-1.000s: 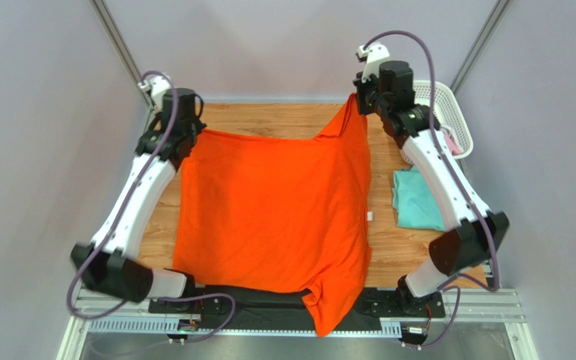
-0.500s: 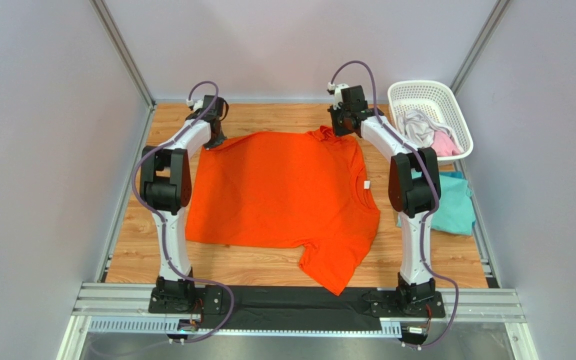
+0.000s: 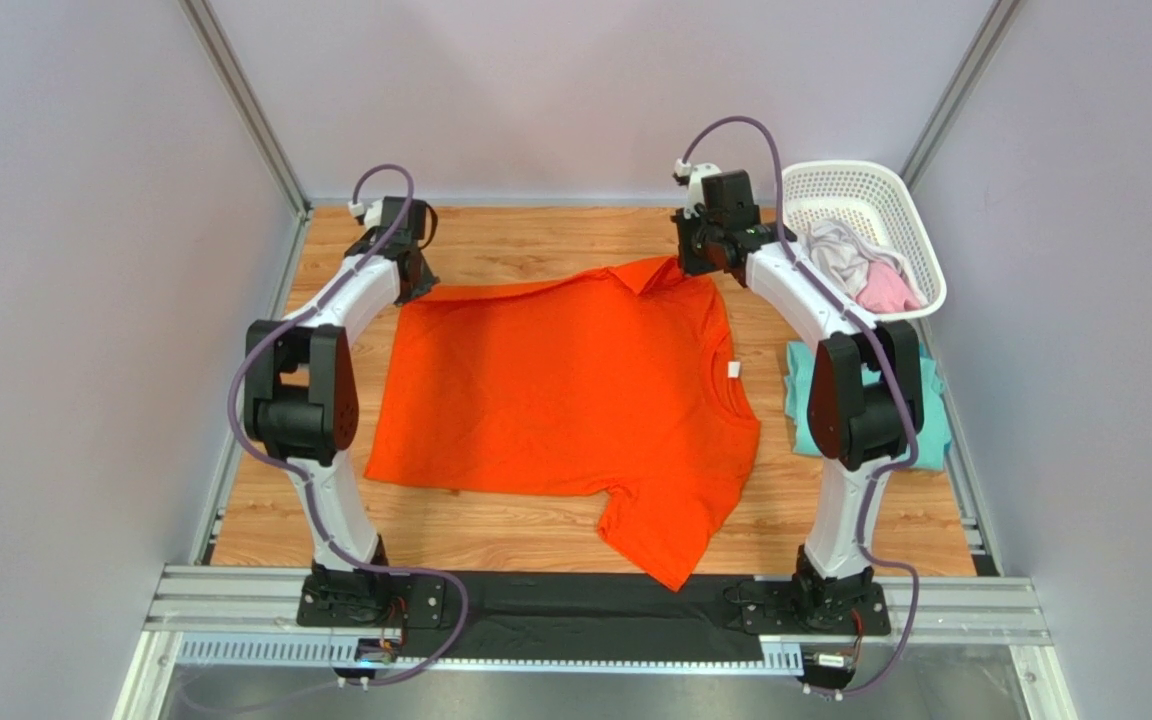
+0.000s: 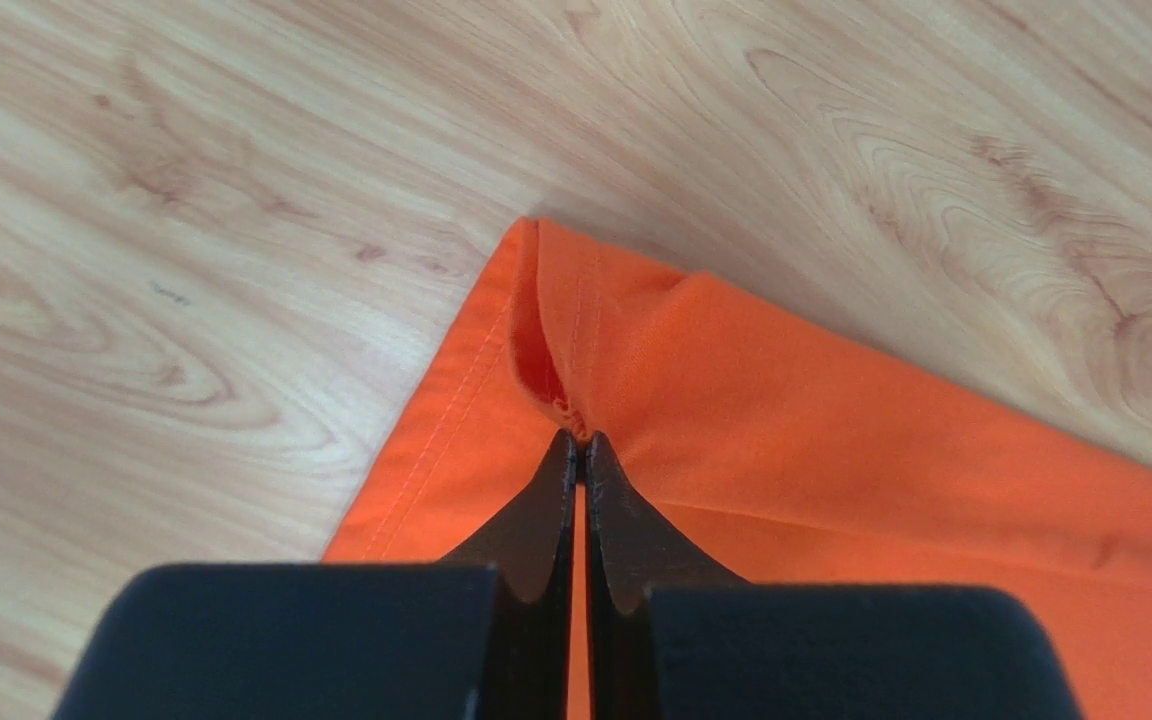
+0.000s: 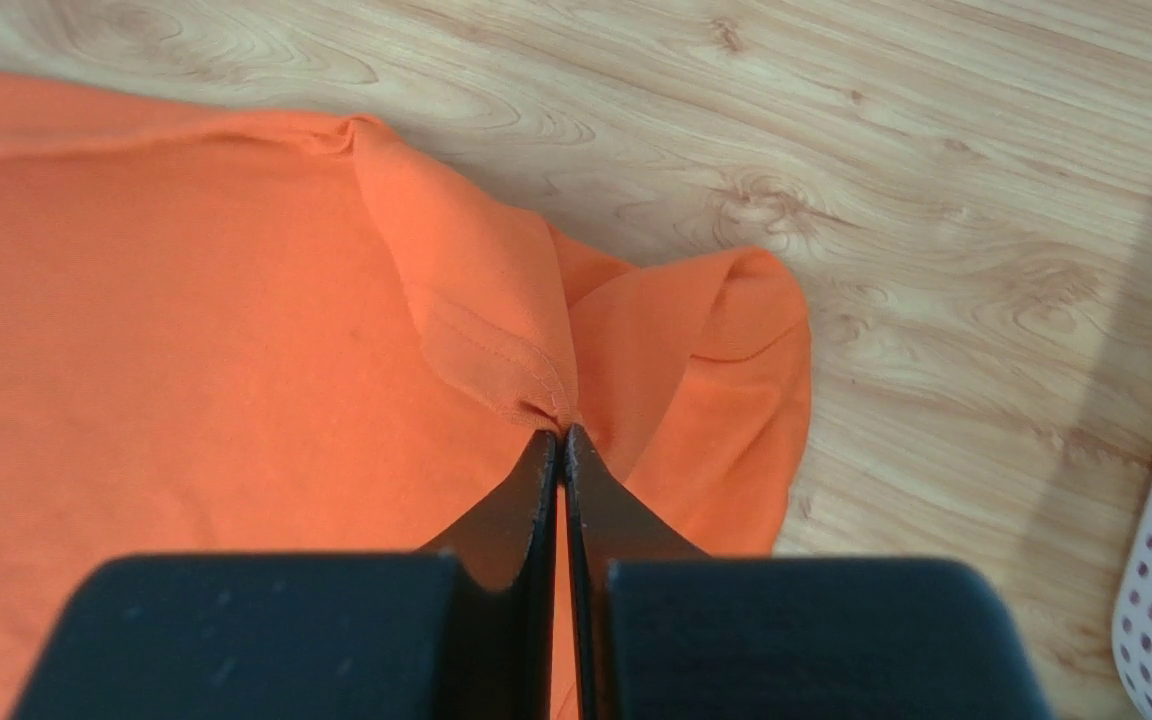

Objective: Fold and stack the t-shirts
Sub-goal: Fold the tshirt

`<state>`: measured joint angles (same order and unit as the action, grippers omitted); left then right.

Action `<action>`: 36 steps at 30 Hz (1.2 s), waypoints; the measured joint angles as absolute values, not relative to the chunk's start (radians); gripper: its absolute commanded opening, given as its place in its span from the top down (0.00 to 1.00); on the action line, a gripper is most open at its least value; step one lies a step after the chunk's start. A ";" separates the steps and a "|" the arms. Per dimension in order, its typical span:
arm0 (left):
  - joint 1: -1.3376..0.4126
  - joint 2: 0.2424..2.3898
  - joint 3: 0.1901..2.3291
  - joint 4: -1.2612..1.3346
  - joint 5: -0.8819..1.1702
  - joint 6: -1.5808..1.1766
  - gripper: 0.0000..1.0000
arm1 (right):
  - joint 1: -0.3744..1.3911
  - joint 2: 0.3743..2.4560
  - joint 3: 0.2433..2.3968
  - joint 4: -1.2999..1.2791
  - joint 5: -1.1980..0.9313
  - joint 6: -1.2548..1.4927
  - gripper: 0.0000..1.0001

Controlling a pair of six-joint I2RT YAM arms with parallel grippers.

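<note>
Top external view: the orange t-shirt (image 3: 567,390) is spread over the middle of the table (image 3: 537,240), with one sleeve towards the far edge and the other close to the near edge. The left hand (image 3: 417,285) is set on the shirt's far-left corner and the right hand (image 3: 684,266) on its far sleeve. A teal t-shirt (image 3: 797,393) lies by the right edge, partly hidden under the right arm. At the far-right corner a white basket (image 3: 853,168) holds a grey-white t-shirt (image 3: 835,252) and a pink t-shirt (image 3: 886,290), both bunched.

Left wrist view: the fingers are closed to a sliver on the stitched hem corner, and the cloth beyond lies nearly flat on the wood.

Right wrist view: the fingers are pinched on a stitched edge, and here the cloth is puckered and folded over itself.

The step in hand is judged to be the laying-out. It would be done well if both corners were drawn apart evenly until the far edge ran straight — the right-side pucker smoothed first — and let go only once flat.

Counted: two hands, one basket, four t-shirts — one orange, one teal, one grey-white, one pink.
</note>
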<state>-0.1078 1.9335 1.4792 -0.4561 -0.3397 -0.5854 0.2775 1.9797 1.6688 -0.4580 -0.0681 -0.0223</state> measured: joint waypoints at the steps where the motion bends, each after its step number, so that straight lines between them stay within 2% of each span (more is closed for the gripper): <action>1: -0.105 1.908 1.462 -0.450 -0.340 -0.587 1.00 | 0.278 1.953 1.647 -0.456 -0.068 -0.022 1.00; 8: -0.095 1.749 1.328 -0.427 -0.342 -0.597 1.00 | 0.287 1.792 1.477 -0.473 -0.068 -0.014 1.00; 19: -0.089 1.671 1.193 -0.430 -0.342 -0.603 1.00 | 0.366 1.530 1.247 -0.568 0.022 0.088 1.00; 27: -0.089 1.609 1.128 -0.449 -0.351 -0.607 1.00 | 0.430 1.431 1.075 -0.613 0.117 0.215 0.94; 30: -0.089 1.591 1.102 -0.467 -0.356 -0.613 0.87 | 0.472 1.384 0.991 -0.618 0.139 0.290 0.90; 31: -0.089 1.587 1.095 -0.479 -0.358 -0.619 0.77 | 0.482 1.371 0.968 -0.624 0.139 0.311 0.86; 33: -0.089 1.577 1.083 -0.500 -0.361 -0.624 0.74 | 0.505 1.337 0.910 -0.627 0.137 0.358 0.82; 34: -0.089 1.569 1.077 -0.512 -0.364 -0.626 0.67 | 0.511 1.324 0.892 -0.635 0.133 0.374 0.67; 36: -0.089 1.550 1.071 -0.535 -0.365 -0.622 0.49 | 0.514 1.304 0.877 -0.653 0.126 0.406 0.45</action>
<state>-0.0891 1.5501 1.0706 -0.5354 -0.3653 -0.6220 0.5140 1.3045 0.8768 -0.6533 0.1261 0.4057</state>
